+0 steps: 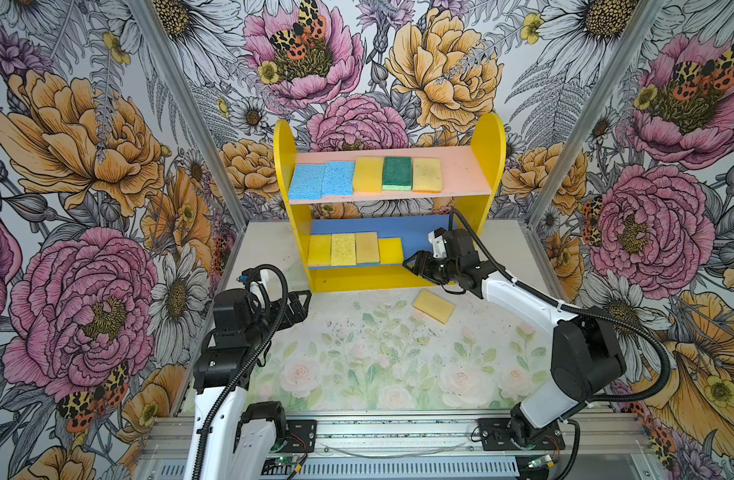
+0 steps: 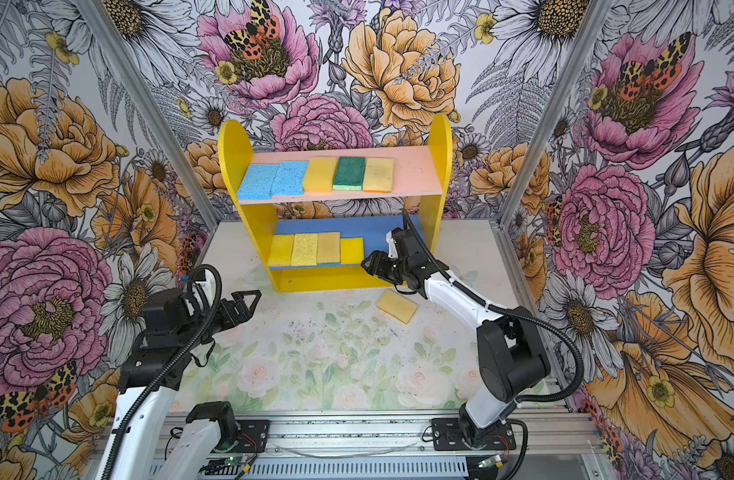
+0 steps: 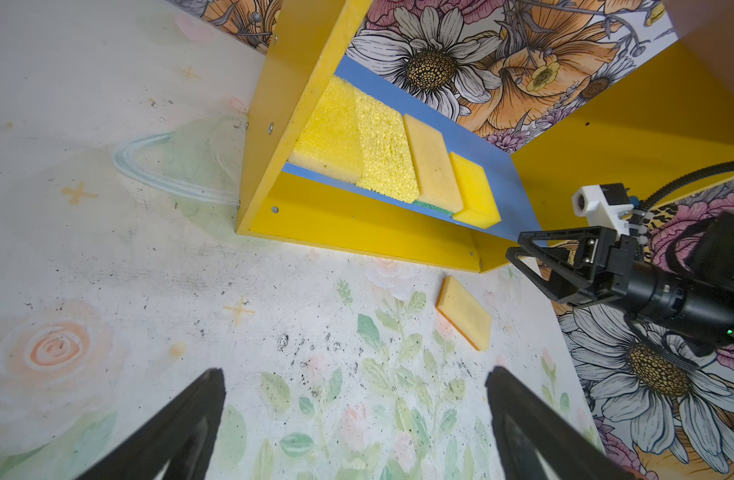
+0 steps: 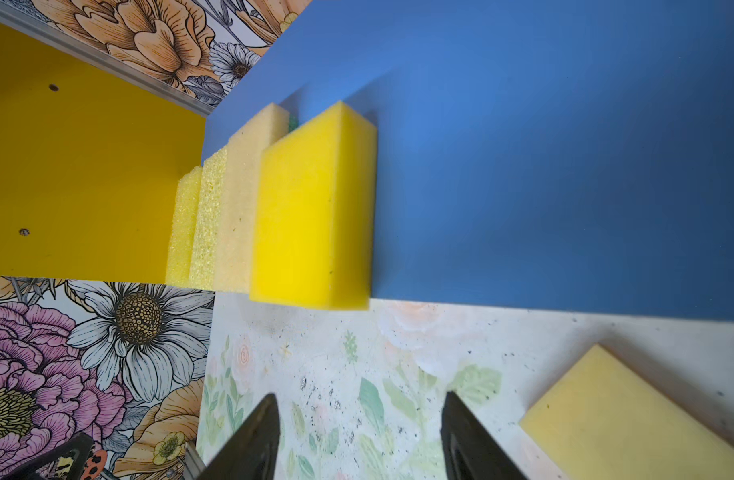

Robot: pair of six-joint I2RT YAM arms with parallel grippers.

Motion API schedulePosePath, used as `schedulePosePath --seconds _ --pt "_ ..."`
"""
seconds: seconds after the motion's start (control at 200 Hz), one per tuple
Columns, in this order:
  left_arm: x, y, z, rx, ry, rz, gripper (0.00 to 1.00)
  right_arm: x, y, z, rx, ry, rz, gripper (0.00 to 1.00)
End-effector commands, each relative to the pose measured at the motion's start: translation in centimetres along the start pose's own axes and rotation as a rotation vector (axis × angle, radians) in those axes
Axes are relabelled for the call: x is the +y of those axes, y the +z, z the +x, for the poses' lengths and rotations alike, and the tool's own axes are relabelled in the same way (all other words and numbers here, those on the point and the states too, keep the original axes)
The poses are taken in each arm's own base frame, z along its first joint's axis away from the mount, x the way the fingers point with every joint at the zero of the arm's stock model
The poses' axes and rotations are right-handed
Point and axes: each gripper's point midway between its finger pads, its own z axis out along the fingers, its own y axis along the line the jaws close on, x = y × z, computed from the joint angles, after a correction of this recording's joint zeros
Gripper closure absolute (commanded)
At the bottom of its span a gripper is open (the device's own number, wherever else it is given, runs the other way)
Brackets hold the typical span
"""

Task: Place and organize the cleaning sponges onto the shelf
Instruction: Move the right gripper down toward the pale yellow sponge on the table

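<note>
Four yellow sponges (image 4: 311, 216) line the blue board (image 4: 565, 166).

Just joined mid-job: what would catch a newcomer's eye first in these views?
The bright yellow shelf at the back of the table stands out, with five sponges lined up on its pink upper board and four on the blue lower board. One yellow sponge lies alone on the table in front, near the open right gripper.

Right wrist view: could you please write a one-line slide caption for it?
Open right pincer faces four yellow sponges on the blue board; a tan sponge lies on the table.
</note>
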Motion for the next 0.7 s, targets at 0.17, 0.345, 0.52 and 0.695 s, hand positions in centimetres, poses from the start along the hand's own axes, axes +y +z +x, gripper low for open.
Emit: schedulePosePath --seconds 0.17,0.345,0.52,0.695 --pt "-1.5 0.8 1.5 0.053 0.055 0.070 0.01 -5.5 -3.2 5.8 0.046 -0.008 0.163 0.35" --pt "-2.3 1.8 2.7 0.120 0.058 0.110 0.01 -10.6 -4.4 8.9 0.082 0.014 0.278 0.31" --pt "-2.7 2.5 3.5 0.171 0.055 0.136 0.01 -12.8 -4.9 8.6 0.075 0.022 0.319 0.29" --pt "-3.2 2.5 3.9 0.181 0.068 0.154 0.01 -14.4 -5.2 6.5 0.024 0.017 0.379 0.26"
